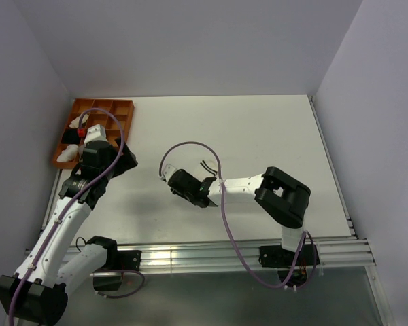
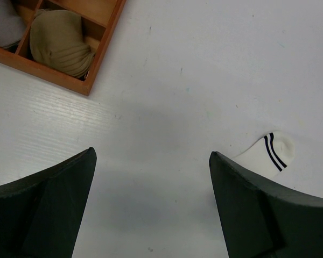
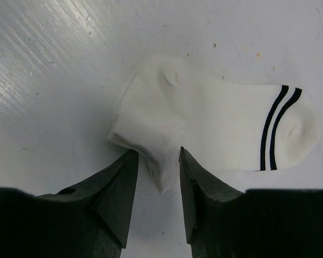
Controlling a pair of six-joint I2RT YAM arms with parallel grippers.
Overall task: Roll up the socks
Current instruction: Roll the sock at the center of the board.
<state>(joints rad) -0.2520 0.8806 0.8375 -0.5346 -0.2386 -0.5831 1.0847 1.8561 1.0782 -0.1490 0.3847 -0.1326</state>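
My right tool (image 3: 158, 152) is down on the worktop (image 1: 258, 136) at the white sock (image 3: 215, 123). Its two fingers stand close on either side of the open end. A corner of fabric lies in the gap, but I cannot tell whether it is pinched. The sock lies flat, its two dark stripes near the far end. From above, my tool hides most of it.

My left tool (image 2: 152, 154) is released, with the fingers wide apart over bare worktop. Its camera catches only the sock's striped end beyond one finger. The wooden tray (image 1: 126, 112) sits at the left edge. A tan sock (image 2: 59, 43) is bundled in one compartment, and grey fabric (image 2: 2, 24) beside it is cut off by the frame.
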